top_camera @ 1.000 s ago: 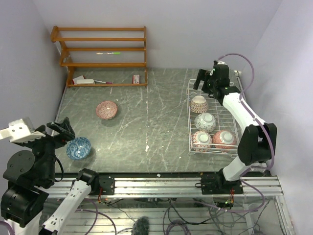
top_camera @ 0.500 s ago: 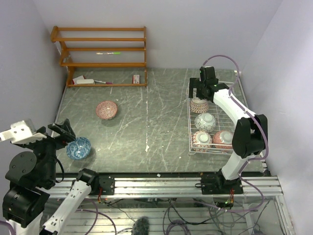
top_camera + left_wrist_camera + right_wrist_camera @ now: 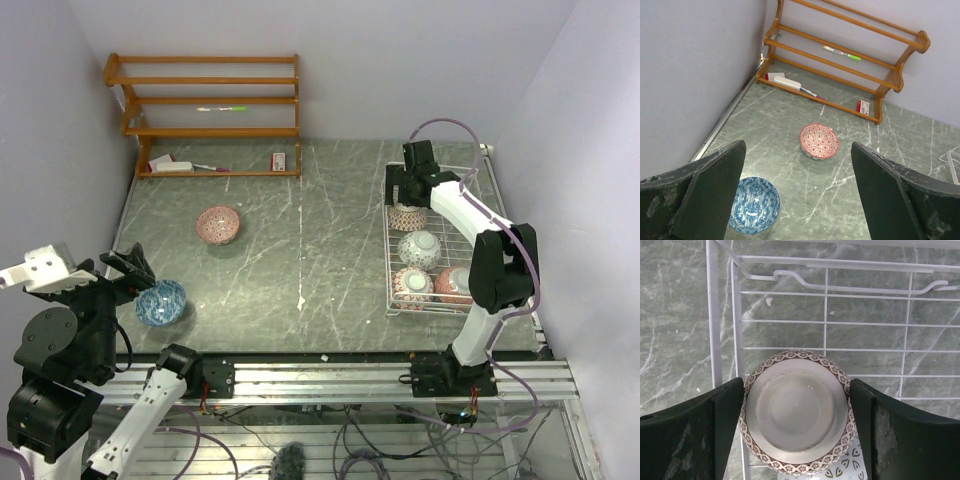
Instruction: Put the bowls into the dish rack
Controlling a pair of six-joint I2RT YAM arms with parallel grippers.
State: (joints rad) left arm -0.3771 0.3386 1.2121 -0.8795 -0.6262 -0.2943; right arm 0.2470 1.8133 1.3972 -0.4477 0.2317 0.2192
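The dish rack (image 3: 387, 255) holds four bowls (image 3: 419, 247). A blue bowl (image 3: 160, 302) and a red bowl (image 3: 217, 224) sit on the open surface (image 3: 300, 240). The left gripper (image 3: 797, 200) gapes empty and the right gripper (image 3: 796, 430) is closing around a bowl in the rack.

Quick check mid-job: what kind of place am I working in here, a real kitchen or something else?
Probably a lab test cell, not a kitchen: bare walls box in a marble-look table, the right arm is bolted to a metal rail, and loose cables hang below.

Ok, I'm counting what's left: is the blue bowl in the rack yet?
Out: the blue bowl sits on the table by the left gripper, far from the dish rack.
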